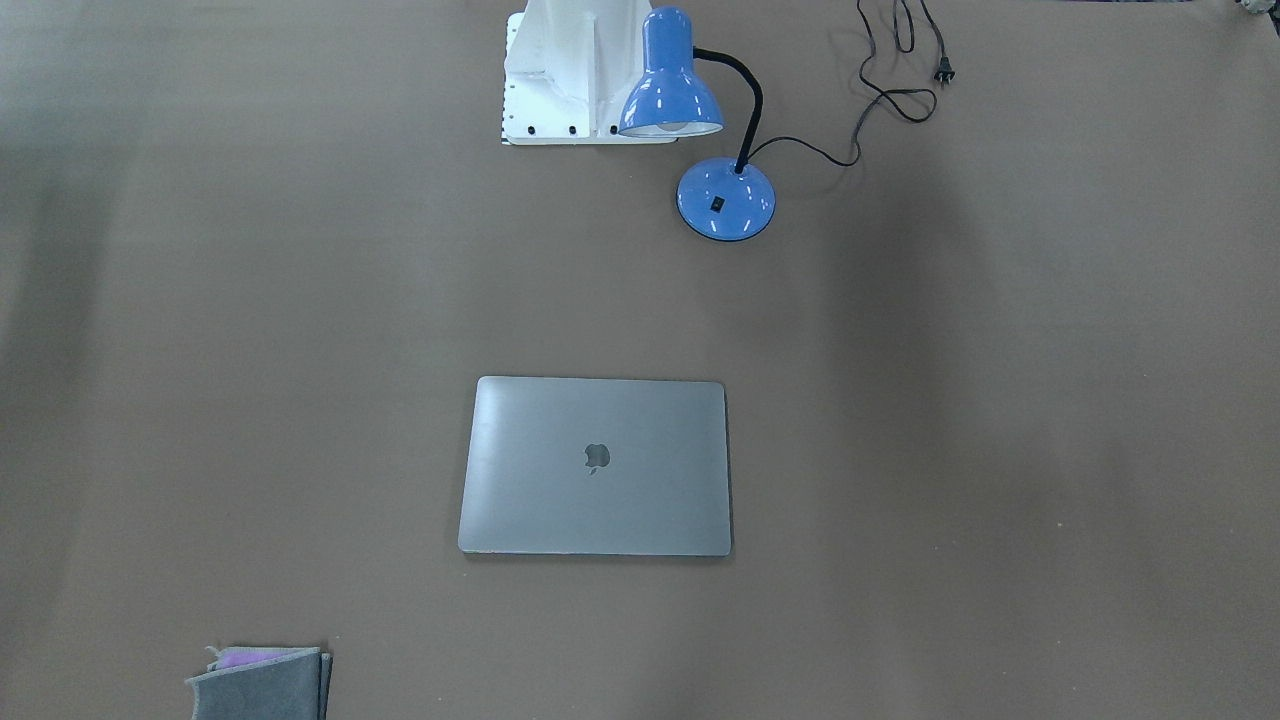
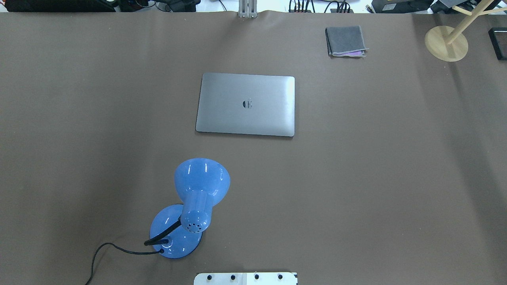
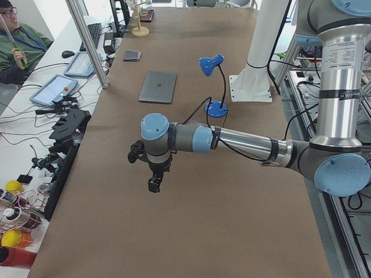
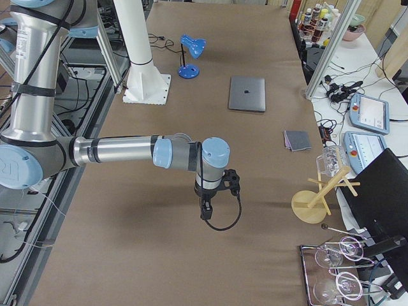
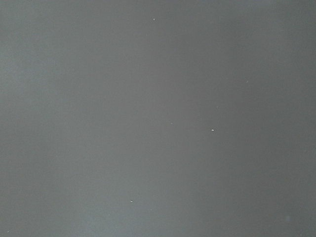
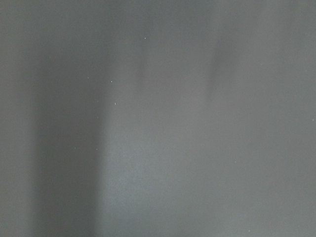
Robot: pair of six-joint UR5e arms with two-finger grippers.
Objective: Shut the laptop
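The space-grey laptop (image 1: 596, 466) lies flat on the brown table with its lid down and the dark apple logo facing up. It also shows in the overhead view (image 2: 246, 104), the left side view (image 3: 158, 87) and the right side view (image 4: 247, 94). My left gripper (image 3: 153, 184) hangs over the table far from the laptop, seen only from the side. My right gripper (image 4: 205, 213) hangs likewise at the other end. I cannot tell whether either is open or shut. Both wrist views show only bare table surface.
A blue desk lamp (image 2: 190, 208) with a black cord stands near the robot base (image 2: 245, 278). A folded grey cloth (image 2: 345, 41) lies at the far right, and a wooden stand (image 2: 446, 42) beyond it. Operator gear lines the far table edge.
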